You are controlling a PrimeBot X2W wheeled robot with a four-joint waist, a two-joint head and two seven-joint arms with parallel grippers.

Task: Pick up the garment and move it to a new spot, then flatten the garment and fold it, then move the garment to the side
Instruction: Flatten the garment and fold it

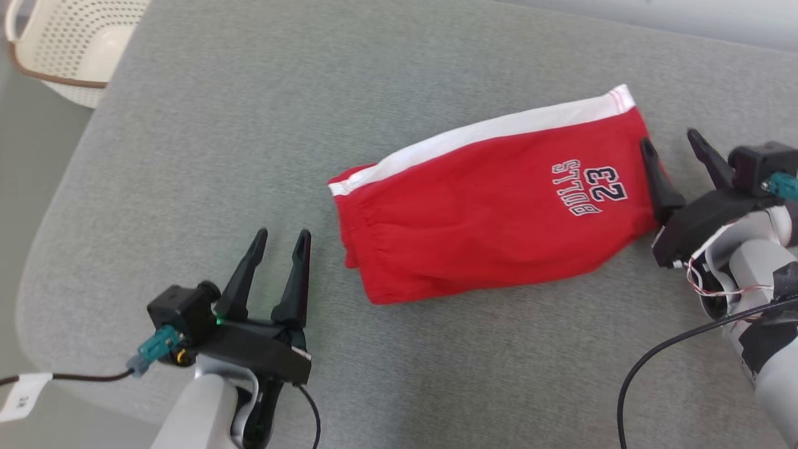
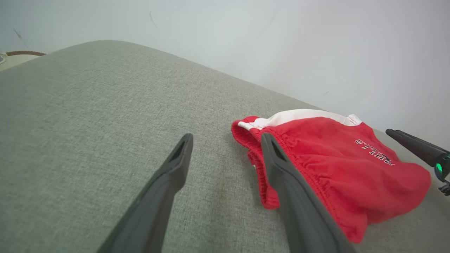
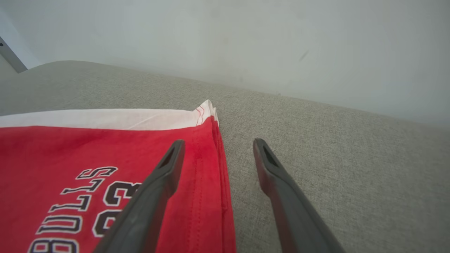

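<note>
The garment (image 1: 492, 206) is a pair of red shorts with a white side stripe and "BULLS 23" print, lying folded in half on the grey cushion (image 1: 218, 125). My left gripper (image 1: 283, 235) stands open just left of the waistband end, with nothing between its fingers. Over at the hem end, my right gripper (image 1: 670, 138) is open, one finger over the red edge. The left wrist view has the waistband of the garment (image 2: 334, 165) to the right of the open left gripper (image 2: 226, 138). In the right wrist view the right gripper (image 3: 217, 143) straddles the hem of the garment (image 3: 88, 154).
A cream perforated basket (image 1: 68, 43) stands off the cushion at the far left. The cushion's rounded edge runs along the left and near side. A pale wall (image 3: 225, 42) rises behind the cushion. Cables (image 1: 661, 355) trail from both wrists.
</note>
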